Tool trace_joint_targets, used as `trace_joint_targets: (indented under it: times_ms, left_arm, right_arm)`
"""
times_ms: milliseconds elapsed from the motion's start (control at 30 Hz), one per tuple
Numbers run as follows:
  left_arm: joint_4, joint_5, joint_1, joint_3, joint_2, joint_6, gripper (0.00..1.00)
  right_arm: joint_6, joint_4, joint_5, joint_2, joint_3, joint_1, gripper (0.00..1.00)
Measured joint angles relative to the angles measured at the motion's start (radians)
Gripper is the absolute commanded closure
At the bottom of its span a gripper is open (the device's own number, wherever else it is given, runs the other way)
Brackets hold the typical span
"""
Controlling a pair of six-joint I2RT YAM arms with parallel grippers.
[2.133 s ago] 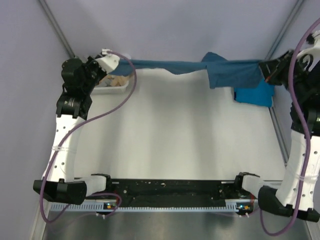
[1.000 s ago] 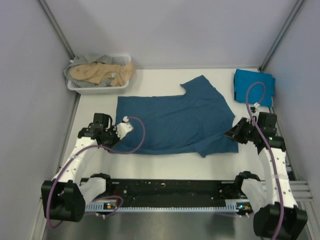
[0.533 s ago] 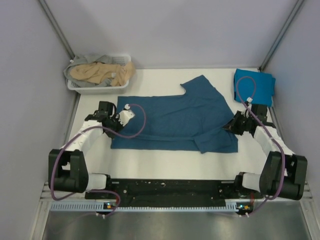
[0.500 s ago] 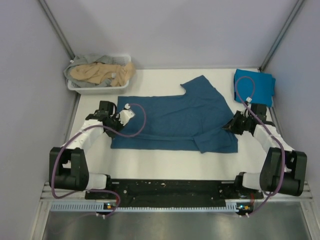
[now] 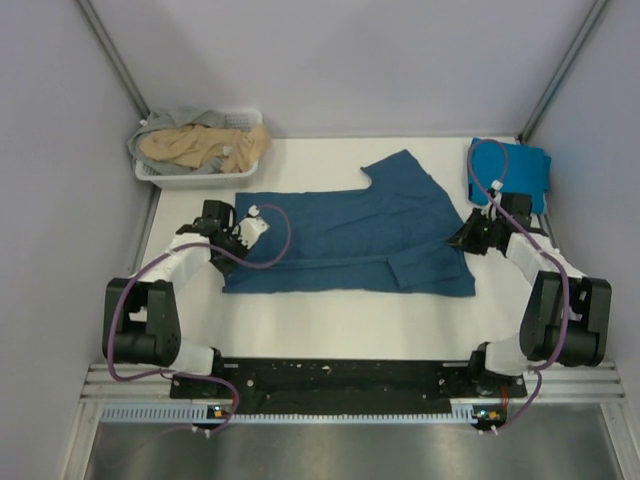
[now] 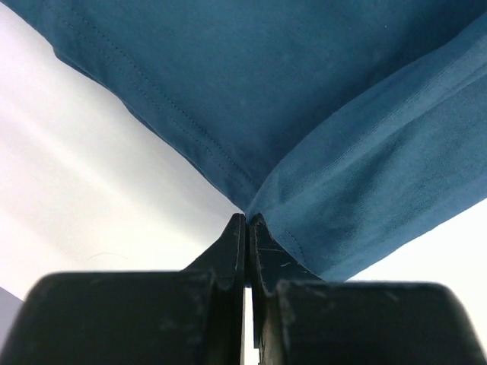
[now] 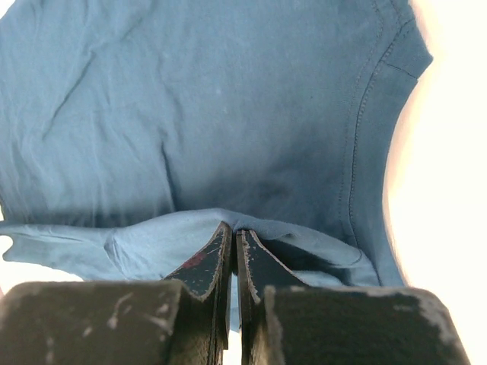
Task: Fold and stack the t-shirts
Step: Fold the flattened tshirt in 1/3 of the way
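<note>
A dark teal-blue t-shirt [image 5: 350, 235] lies spread on the white table, its near edge folded up over itself. My left gripper [image 5: 240, 237] is shut on the shirt's left edge; in the left wrist view the jaws [image 6: 247, 222] pinch the folded cloth [image 6: 358, 152]. My right gripper [image 5: 462, 240] is shut on the shirt's right edge; in the right wrist view the jaws [image 7: 233, 232] pinch a fold of cloth [image 7: 228, 114]. A folded cyan-blue t-shirt [image 5: 520, 172] lies at the back right. Tan and grey shirts [image 5: 205, 143] fill the basket.
A white slatted basket [image 5: 196, 178] stands at the back left corner. Grey walls enclose the table on three sides. The black rail with the arm bases [image 5: 340, 382] runs along the near edge.
Both grippers have carried the shirt's near edge farther back over the shirt, so the fold is deeper. Earlier the shirt was held up stretched at the back, then laid flat.
</note>
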Motion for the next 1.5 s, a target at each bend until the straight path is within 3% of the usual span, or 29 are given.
trace_joint_targets:
  times_ms: [267,333,433,567,733,833,933,1000,1200,1333,1500]
  left_arm:
    - [0.018,-0.003,0.0,0.047,0.053,-0.016,0.94]
    - [0.032,-0.003,0.0,0.053,0.06,-0.019,0.86]
    - [0.058,-0.008,0.0,0.057,0.07,-0.027,0.6]
    - [0.111,-0.051,0.0,0.058,0.092,-0.043,0.52]
    - [0.184,-0.185,0.005,0.14,0.158,-0.053,0.52]
    - [0.195,-0.203,0.009,0.226,0.185,-0.068,0.61]
    - [0.169,-0.108,0.013,0.236,0.14,-0.068,0.81]
    - [0.128,-0.015,0.012,0.216,0.098,-0.055,0.88]
    - [0.015,0.17,-0.014,0.076,-0.078,0.014,0.82]
    - [0.015,0.134,-0.014,-0.042,-0.061,0.031,0.82]
    - [0.061,0.029,-0.014,-0.092,0.009,0.032,0.82]
  right_arm:
    - [-0.009,0.008,0.024,0.062,0.009,0.004,1.0]
    - [-0.01,0.007,0.03,0.074,0.023,0.008,0.93]
    - [-0.018,0.01,0.045,0.1,0.045,0.012,0.81]
    - [-0.027,0.006,0.077,0.147,0.085,0.015,0.7]
    - [-0.045,-0.066,0.155,0.201,0.219,0.021,0.65]
    - [-0.074,-0.107,0.23,0.187,0.298,0.057,0.66]
    - [-0.112,-0.143,0.283,0.127,0.31,0.153,0.88]
    - [-0.137,-0.166,0.28,0.084,0.306,0.251,1.0]
    - [-0.148,-0.182,0.139,0.072,0.261,0.509,1.0]
    - [-0.147,-0.189,0.097,0.193,0.26,0.605,1.0]
    - [-0.137,-0.199,0.108,0.335,0.261,0.63,1.0]
